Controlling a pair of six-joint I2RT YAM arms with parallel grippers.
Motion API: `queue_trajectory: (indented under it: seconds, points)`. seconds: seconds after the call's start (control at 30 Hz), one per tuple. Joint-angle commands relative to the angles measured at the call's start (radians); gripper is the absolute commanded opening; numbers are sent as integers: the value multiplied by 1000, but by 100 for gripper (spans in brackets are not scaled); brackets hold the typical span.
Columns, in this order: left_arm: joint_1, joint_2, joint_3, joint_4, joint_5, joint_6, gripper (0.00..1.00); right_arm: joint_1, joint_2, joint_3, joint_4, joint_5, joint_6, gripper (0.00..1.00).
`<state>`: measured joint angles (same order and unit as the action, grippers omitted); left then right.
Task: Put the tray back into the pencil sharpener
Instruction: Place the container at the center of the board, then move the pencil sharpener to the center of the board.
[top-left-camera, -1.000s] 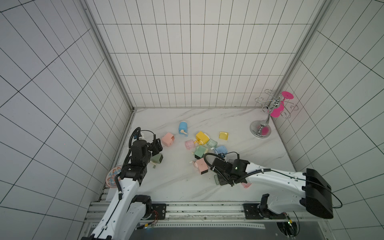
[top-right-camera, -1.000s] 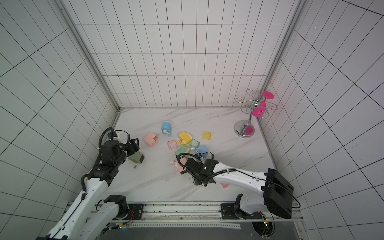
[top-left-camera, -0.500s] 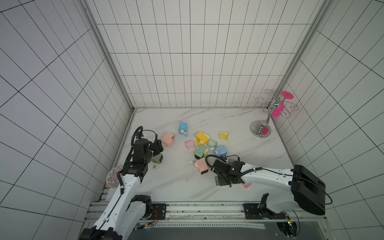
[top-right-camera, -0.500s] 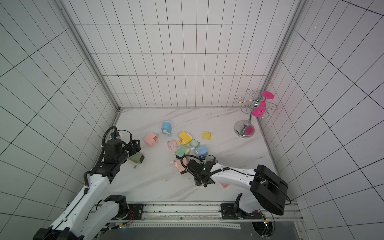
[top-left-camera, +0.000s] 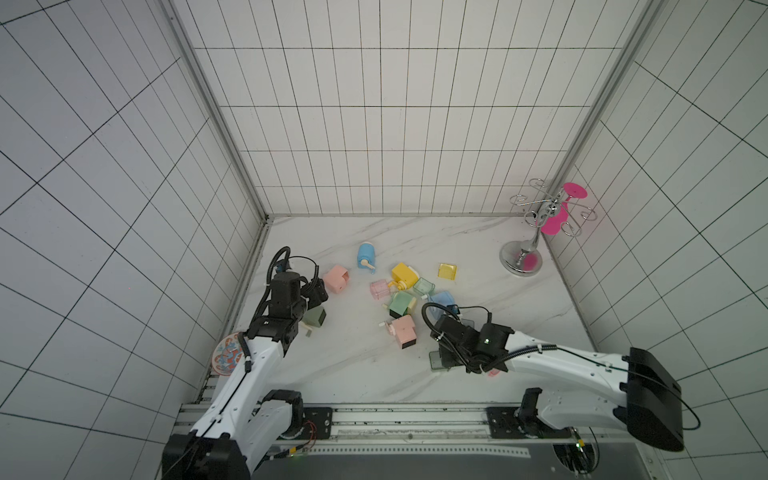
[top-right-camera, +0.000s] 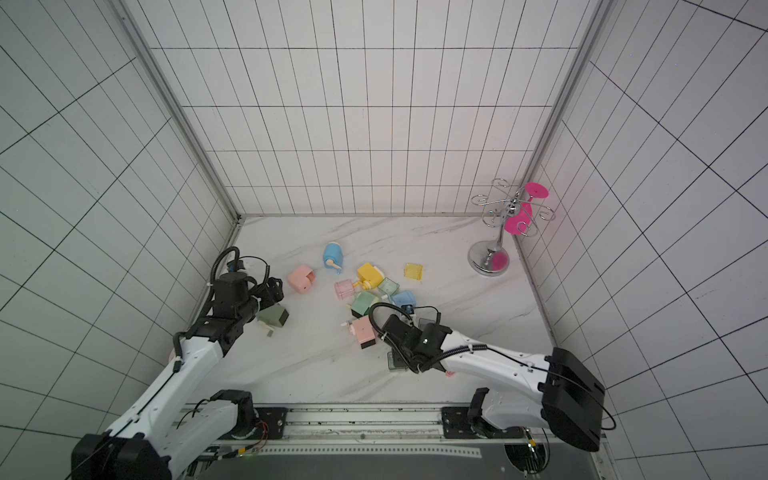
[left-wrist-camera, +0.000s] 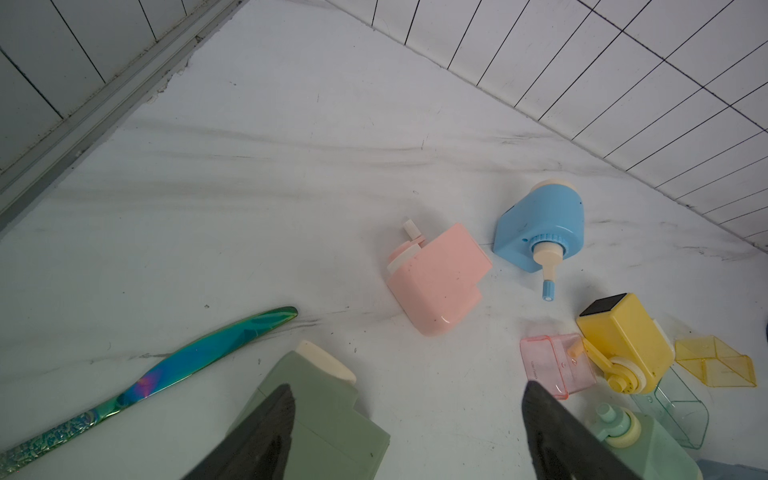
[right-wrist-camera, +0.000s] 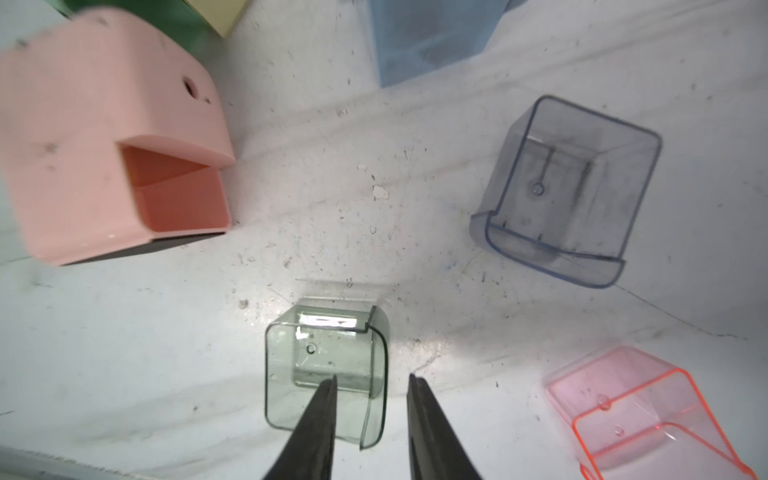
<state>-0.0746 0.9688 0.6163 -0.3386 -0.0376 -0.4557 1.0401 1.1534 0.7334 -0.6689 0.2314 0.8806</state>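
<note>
In both top views, clear green tray (top-left-camera: 435, 362) well apart from sage sharpener (top-left-camera: 314, 318), left wrist view, left gripper (left-wrist-camera: 406, 386) spread wide over it, right wrist view, right gripper (right-wrist-camera: 372, 377) narrowly parted, seemingly straddling one tray wall

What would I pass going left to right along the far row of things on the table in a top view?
Pink plastic pencil sharpener → blue pencil sharpener with a cream crank → yellow pencil sharpener → clear yellow plastic tray → chrome wire stand.
</note>
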Motion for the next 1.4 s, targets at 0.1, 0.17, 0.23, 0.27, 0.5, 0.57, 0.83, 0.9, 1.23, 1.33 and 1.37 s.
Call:
queue_trajectory:
  seconds: [0.1, 0.17, 0.23, 0.27, 0.5, 0.57, 0.83, 0.9, 1.23, 1.33, 1.37]
  points:
    - [5, 92, 37, -16, -82, 2, 89, -18, -187, -90, 3, 104, -17, 33]
    - [4, 133, 49, -27, -88, -7, 89, -33, -199, -97, 11, 96, -17, 33]
    - [4, 177, 64, -44, -94, -12, 91, -39, -195, -96, 12, 91, -16, 33]
    - [4, 202, 73, -52, -102, -14, 92, -40, -192, -96, 14, 89, -37, 33]
    - [2, 332, 147, -142, -167, -42, 97, -47, -206, -111, 38, 85, -56, 33]
    - [-2, 349, 157, -162, -174, -64, 97, -52, -211, -115, 38, 83, -61, 33]
    - [-86, 379, 190, -278, -312, -167, 97, -65, -228, -131, 40, 73, -65, 33]
    - [-113, 399, 200, -304, -336, -195, 97, -68, -230, -133, 40, 71, -66, 33]
    - [-202, 499, 243, -364, -340, -306, 97, -74, -255, -146, 40, 60, -68, 33]
    - [-211, 511, 243, -358, -334, -332, 96, -75, -260, -149, 38, 57, -66, 33]
    - [-211, 517, 241, -354, -332, -338, 94, -74, -262, -149, 37, 57, -66, 33]
